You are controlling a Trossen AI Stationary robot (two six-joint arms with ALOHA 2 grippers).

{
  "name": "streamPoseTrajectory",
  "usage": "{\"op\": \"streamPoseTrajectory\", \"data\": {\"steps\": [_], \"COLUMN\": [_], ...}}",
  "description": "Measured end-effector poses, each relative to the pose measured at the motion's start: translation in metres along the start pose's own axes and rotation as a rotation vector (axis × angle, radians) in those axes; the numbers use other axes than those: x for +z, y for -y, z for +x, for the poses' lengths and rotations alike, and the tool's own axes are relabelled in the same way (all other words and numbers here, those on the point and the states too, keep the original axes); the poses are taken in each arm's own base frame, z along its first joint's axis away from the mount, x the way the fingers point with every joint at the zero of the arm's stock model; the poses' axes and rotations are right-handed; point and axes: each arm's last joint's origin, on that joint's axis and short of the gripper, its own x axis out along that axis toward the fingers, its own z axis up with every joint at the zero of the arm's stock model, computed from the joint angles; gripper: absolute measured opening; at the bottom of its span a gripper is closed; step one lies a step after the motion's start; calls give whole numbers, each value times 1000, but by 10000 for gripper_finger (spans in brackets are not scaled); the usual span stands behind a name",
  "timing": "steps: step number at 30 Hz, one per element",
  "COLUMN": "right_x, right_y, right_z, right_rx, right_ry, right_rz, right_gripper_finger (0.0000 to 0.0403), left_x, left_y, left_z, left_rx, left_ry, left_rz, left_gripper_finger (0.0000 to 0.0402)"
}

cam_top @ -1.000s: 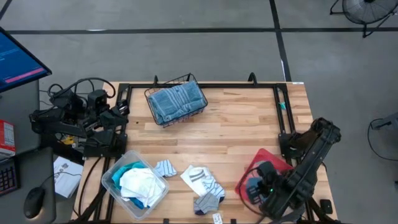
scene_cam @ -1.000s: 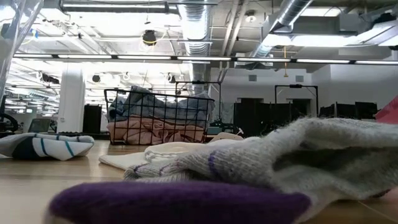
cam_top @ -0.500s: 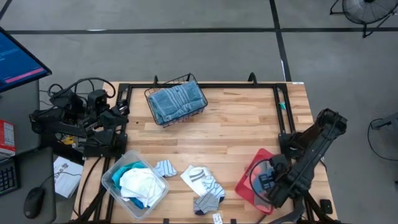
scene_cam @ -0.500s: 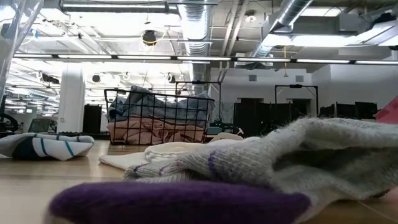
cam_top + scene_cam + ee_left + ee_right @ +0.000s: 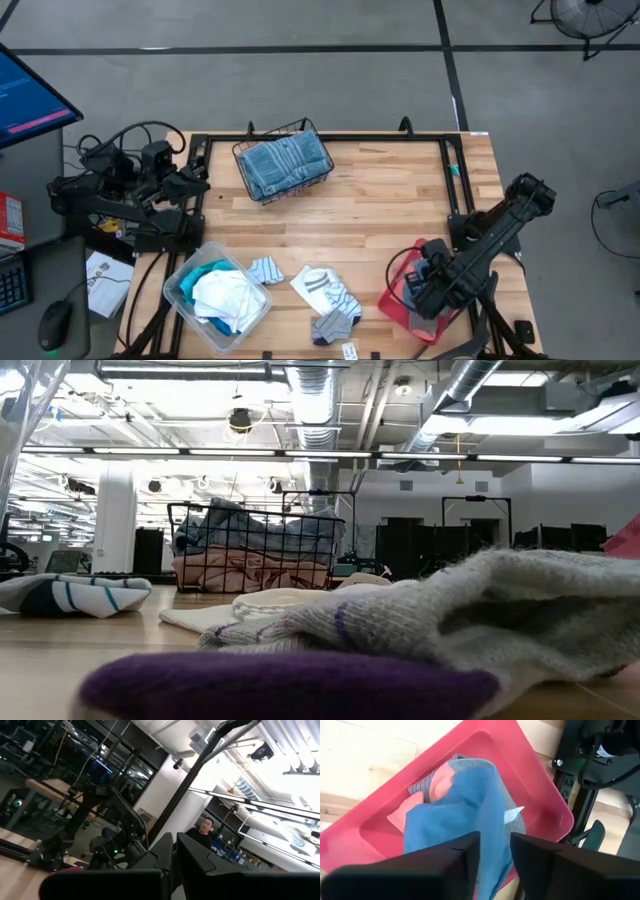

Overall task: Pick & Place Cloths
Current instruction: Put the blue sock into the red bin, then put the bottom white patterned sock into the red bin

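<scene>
My right gripper (image 5: 495,855) points steeply down over the red tray (image 5: 540,775) at the table's near right (image 5: 393,300). Its fingers stand apart. A bright blue cloth (image 5: 465,805) lies bunched in the tray on a grey and coral sock (image 5: 437,782) and reaches up between the fingers. My left gripper (image 5: 175,855) waits shut high above the table's left side (image 5: 200,183). A grey-blue towel (image 5: 285,160) fills the black wire basket (image 5: 250,180) at the far side. Socks (image 5: 325,290) lie loose near the front edge. My right gripper comes from above with the blue cloth's upper fold (image 5: 492,827) rising into the gap between its parted fingers. The cloth's lower part rests in the tray. I cannot tell whether the fingers touch it.
A clear plastic bin (image 5: 180,285) with white and turquoise cloths stands at the near left. A striped sock (image 5: 265,270) and a grey and purple sock (image 5: 335,325) lie by the front edge, close before the low camera (image 5: 280,685). Bare wood shows mid-table.
My right gripper has sunk toward the red tray with the blue cloth and has tipped more steeply downward, shifting a little toward the table's far edge. The left arm has kept still.
</scene>
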Motion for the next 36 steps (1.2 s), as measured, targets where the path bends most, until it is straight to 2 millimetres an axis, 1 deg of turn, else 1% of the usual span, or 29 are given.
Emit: {"op": "streamPoseTrajectory", "data": {"steps": [6,10,12,14,17,22,25,30,33,36], "right_x": [7,12,16,20,26,34,43,57,58,53], "right_y": [1,-1,-1,-2,-2,-12,-29,-72,-103,-130], "right_z": [-4,-9,-12,-14,-16,-17,-17,-11,-2,12], "right_rx": [12,90,125,155,169,249,362,537,632,691], "right_ry": [-33,-71,-84,-95,-99,-82,-13,122,197,263], "right_rz": [-58,-107,-114,-104,-128,-268,-373,-604,-730,-846], "right_gripper_finger": [182,238,258,271,276,276,276,276,277,277], "left_x": [0,1,1,1,1,0,-2,-6,-9,-12], "left_y": [-1,-1,-1,-1,-1,-2,-5,-9,-13,-17], "left_z": [0,0,0,0,0,2,6,15,22,28], "left_rx": [20,27,30,44,49,54,65,85,109,145], "left_ry": [15,20,22,32,36,29,16,-12,-27,-33], "left_rz": [23,28,29,30,30,52,46,42,42,39], "left_gripper_finger": [38,65,81,96,117,137,139,138,138,138]}}
